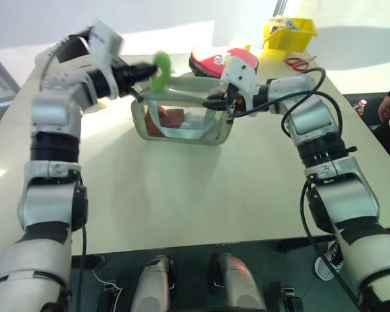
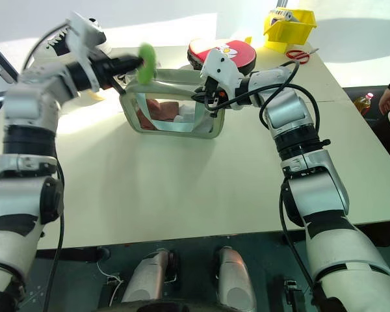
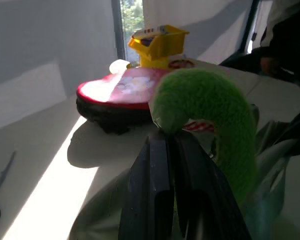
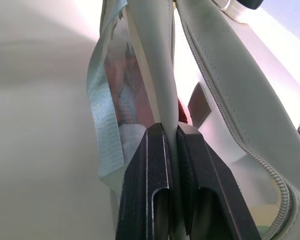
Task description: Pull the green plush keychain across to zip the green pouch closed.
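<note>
The green pouch [image 1: 190,84] stands on its edge at the middle of the pale table [image 1: 182,195], its clear window facing me with reddish and white contents behind it. My left gripper [image 1: 145,70] is at the pouch's upper left corner, shut on the base of the green plush keychain [image 1: 161,70], a fuzzy lime ring that sticks up above the fingers [image 3: 155,170]. My right gripper [image 1: 216,101] is shut on the pouch's right end; in the right wrist view its fingers [image 4: 150,160] pinch a pale green fold beside the zipper teeth [image 4: 225,115] and the light blue strap [image 4: 102,120].
A red round pad [image 1: 214,60] lies just behind the pouch. A yellow bin [image 1: 289,32] and red-handled scissors [image 1: 300,62] sit at the table's far right. A person's hand [image 1: 389,107] and a small bottle [image 1: 359,105] are off the right edge.
</note>
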`<state>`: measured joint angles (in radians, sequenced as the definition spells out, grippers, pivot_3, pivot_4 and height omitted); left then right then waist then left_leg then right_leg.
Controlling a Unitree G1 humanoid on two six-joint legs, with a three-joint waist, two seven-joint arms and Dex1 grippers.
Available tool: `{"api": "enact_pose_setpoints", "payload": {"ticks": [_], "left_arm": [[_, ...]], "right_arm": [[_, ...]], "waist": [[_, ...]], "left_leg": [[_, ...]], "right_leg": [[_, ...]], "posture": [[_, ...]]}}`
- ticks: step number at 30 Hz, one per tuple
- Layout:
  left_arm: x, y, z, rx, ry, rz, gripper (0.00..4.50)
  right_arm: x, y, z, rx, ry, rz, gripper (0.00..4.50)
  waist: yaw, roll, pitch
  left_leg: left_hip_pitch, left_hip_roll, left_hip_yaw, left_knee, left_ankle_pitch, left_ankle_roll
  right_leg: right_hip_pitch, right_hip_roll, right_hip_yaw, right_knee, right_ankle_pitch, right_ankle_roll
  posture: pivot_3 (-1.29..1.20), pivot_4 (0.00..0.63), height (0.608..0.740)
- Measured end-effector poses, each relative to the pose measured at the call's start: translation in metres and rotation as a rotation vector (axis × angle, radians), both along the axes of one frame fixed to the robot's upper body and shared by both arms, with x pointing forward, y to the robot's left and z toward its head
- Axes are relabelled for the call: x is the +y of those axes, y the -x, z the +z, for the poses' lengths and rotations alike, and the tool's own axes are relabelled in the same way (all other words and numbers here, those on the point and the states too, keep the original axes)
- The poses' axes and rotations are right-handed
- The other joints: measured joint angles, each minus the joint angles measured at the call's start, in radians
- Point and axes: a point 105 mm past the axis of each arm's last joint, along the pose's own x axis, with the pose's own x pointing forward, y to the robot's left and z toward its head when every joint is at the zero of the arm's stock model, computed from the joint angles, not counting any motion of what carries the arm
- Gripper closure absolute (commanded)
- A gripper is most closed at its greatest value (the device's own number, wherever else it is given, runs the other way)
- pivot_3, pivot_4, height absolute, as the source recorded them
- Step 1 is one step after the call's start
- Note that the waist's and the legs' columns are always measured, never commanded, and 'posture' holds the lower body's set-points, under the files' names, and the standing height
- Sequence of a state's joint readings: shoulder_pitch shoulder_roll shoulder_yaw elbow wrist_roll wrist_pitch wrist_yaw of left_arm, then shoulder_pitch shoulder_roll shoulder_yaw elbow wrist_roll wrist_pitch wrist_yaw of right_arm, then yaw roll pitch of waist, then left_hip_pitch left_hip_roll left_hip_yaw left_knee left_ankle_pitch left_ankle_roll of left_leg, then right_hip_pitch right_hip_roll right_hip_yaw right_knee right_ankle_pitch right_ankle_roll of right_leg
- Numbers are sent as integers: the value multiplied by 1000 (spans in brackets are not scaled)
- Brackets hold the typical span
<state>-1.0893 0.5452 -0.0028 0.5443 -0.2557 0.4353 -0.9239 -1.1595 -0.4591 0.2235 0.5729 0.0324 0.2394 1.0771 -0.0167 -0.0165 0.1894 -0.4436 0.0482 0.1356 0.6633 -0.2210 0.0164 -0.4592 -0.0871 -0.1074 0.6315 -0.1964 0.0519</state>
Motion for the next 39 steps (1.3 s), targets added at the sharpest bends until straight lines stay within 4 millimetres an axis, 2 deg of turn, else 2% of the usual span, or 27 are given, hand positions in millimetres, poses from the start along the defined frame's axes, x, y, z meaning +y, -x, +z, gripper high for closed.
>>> {"api": "enact_pose_setpoints", "payload": {"ticks": [2, 8, 13, 17, 19, 22, 23, 26, 29, 32, 38, 39], "left_arm": [[1, -3, -8, 11, -19, 16, 3531], [15, -6, 6, -24, -16, 72, 680], [36, 2, 17, -32, -53, 64, 680], [55, 22, 27, -45, -121, 10, 680], [60, 31, 10, -11, -168, -20, 680], [60, 30, -26, 75, -198, -24, 680], [57, 29, -32, 88, -199, -28, 680], [49, 21, -40, 70, -199, -8, 1446], [49, 10, -40, 43, -184, 42, 3037], [49, 7, -39, 37, -175, 54, 4446], [49, 9, -38, 39, -183, 35, 4446], [48, 10, -37, 40, -186, 31, 4482]], "right_arm": [[1, 0, -1, 2, -1, 2, 4500], [0, 0, 0, 0, -1, 0, 4500], [0, 0, 0, -2, -4, 3, 4500], [1, 0, 0, -4, -5, 2, 4500], [0, 0, 0, -5, -6, -2, 4500], [0, -1, 0, -6, -6, -4, 4500], [0, -1, 0, -6, -6, -4, 4500], [2, 0, 0, -5, -8, 1, 4500], [2, 0, -1, -4, -8, 2, 4500], [2, 0, -1, -4, -8, 1, 4500], [2, -1, 0, -6, -9, -4, 4500], [1, -1, -1, -7, -11, -9, 4120]], "waist": [[0, 0, 0], [0, 0, 0], [-1, 0, 0], [-3, 0, 0], [0, 0, 0], [4, 0, 0], [5, 0, 0], [3, 0, 0], [1, 0, 0], [1, 0, 0], [1, 0, 0], [0, 0, 0]], "left_leg": [[0, 0, 0, 0, 0, 0], [0, 0, -1, 0, 0, 1], [0, 0, 0, 0, 0, 1], [0, 1, -1, 0, -1, 1], [0, 1, -1, 0, -1, 1], [0, 1, -1, 1, -1, 1], [-1, 1, -2, 1, -1, 1], [-1, 1, -1, 1, -1, 1], [-1, 1, -1, 1, -1, 1], [-1, 1, 0, 1, -1, 1], [-1, 1, -1, 1, -1, 1], [-1, 1, -1, 1, -1, 1]], "right_leg": [[0, 0, 0, 0, 0, 0], [0, 0, 0, 0, 0, 0], [-1, 0, 0, 0, 0, 0], [-1, 0, 0, 0, 0, 0], [0, 0, 0, 0, 0, 0], [0, 0, 0, 0, 0, 0], [0, 0, 0, 0, 0, 0], [0, 0, 0, 0, 0, 0], [0, 0, 0, 0, 0, 0], [0, 0, 0, 0, 0, 0], [0, 0, 0, 0, 0, 0], [0, 0, 0, 0, 0, 0]], "posture": [[0, 150, 740], [0, 150, 740], [0, 150, 740], [0, 150, 740], [0, 150, 740], [0, 150, 740], [0, 150, 740], [0, 150, 740], [0, 150, 740], [0, 150, 740], [0, 150, 740], [0, 150, 740]]}}
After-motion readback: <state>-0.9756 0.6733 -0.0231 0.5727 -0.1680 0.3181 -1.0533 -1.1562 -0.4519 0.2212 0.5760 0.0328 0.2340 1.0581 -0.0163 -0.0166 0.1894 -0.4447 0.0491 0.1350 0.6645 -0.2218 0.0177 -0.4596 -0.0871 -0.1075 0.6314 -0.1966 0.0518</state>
